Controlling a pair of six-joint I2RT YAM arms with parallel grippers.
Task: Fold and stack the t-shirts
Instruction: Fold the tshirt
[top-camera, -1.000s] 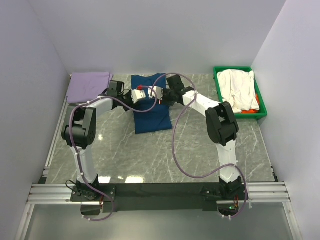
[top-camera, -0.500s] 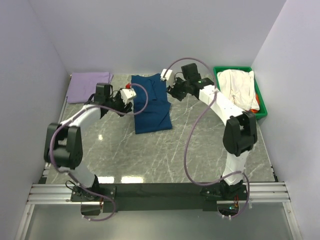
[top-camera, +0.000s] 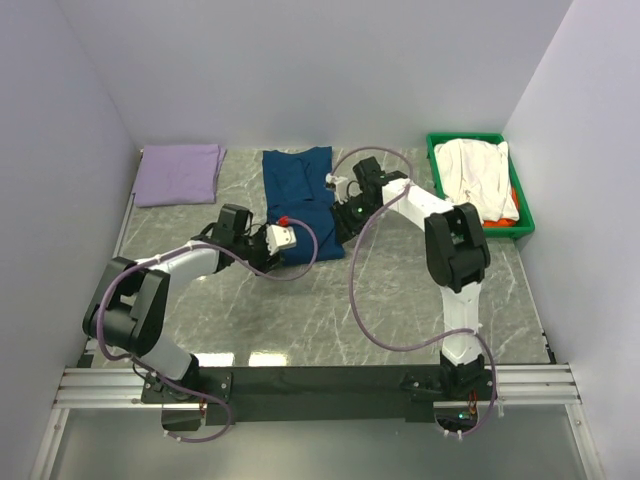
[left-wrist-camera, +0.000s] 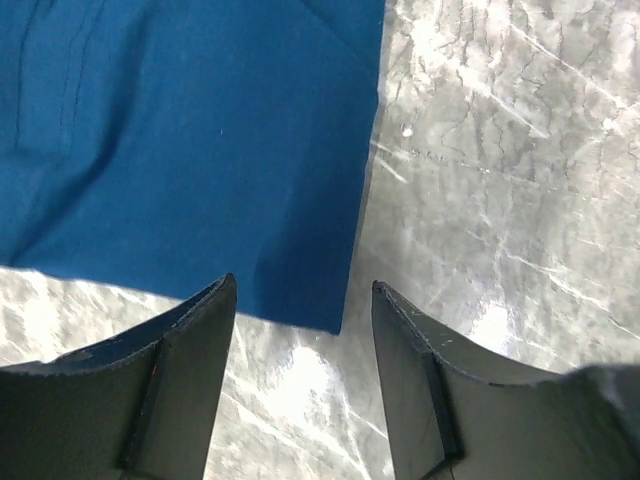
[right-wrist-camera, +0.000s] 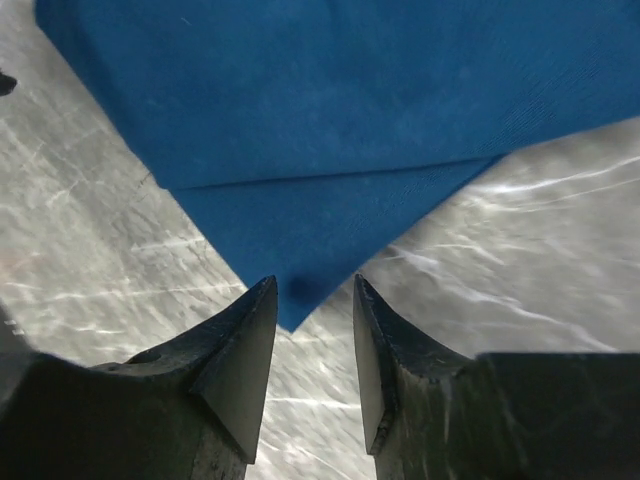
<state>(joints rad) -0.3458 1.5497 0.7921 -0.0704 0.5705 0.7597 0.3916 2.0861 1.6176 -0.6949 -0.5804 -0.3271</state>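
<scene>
Tees number four. A navy one (top-camera: 298, 190) lies folded long and narrow at the middle back of the table (top-camera: 400, 300). A lavender one (top-camera: 178, 174) lies folded flat at the back left corner. A white one (top-camera: 478, 178) is heaped in the single green bin (top-camera: 465, 137) at the back right, and an orange-red one (top-camera: 514, 205) shows only as a sliver under it. There are two arms, each with one gripper.

The table is grey marble-patterned stone with glossy highlights, closed in by plain pale walls (top-camera: 300, 70) on the left, back and right.

From above, both arms reach to the near end of the navy tee. The left gripper (top-camera: 285, 240) is at its near left corner and the right gripper (top-camera: 338, 218) at its near right corner, but the jaws are too small to read there.

The wrist cameras settle it. The left gripper (left-wrist-camera: 302, 288) has its fingers spread wide, with a corner of the navy tee (left-wrist-camera: 180, 150) flat on the stone between them and nothing clamped. The right gripper (right-wrist-camera: 314, 283) has a narrower gap with the fingers apart. The pointed corner of the navy tee (right-wrist-camera: 330, 110) sits in that gap, flat and unpinched, and a fold line crosses the cloth just above it.
</scene>
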